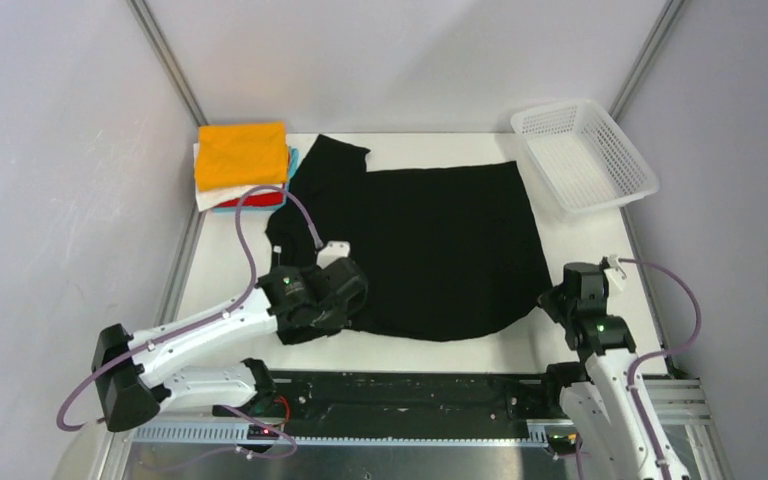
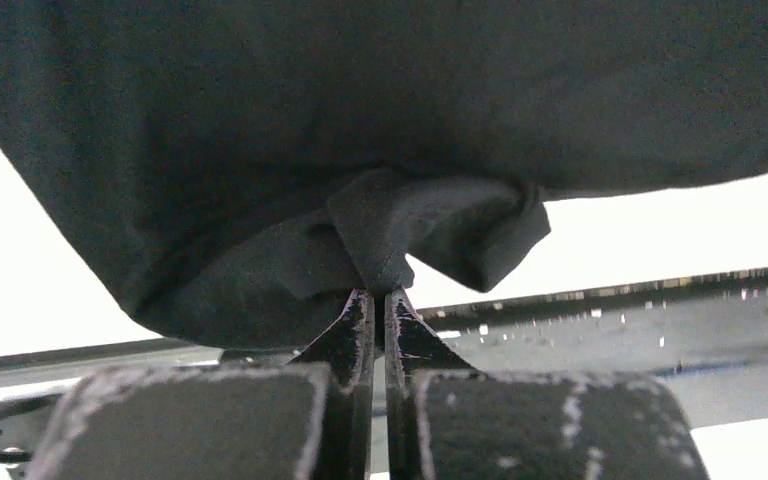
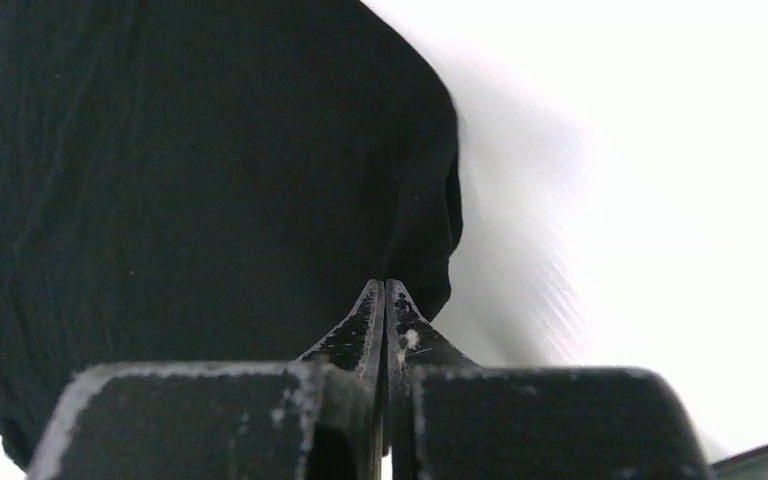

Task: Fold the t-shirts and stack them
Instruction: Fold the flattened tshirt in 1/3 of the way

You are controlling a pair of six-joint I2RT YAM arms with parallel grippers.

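Lying soft and seemingly light on the counter (image 1: 580, 240) beside the folded stack (image 1: 243, 160), the black tee (image 1: 440, 240) had left fingers (image 2: 355, 330) and right fingers (image 3: 365, 320) clamped on its near edge.

Left tool (image 2: 380, 293) and right tool (image 3: 384, 284) — both clamped shut.
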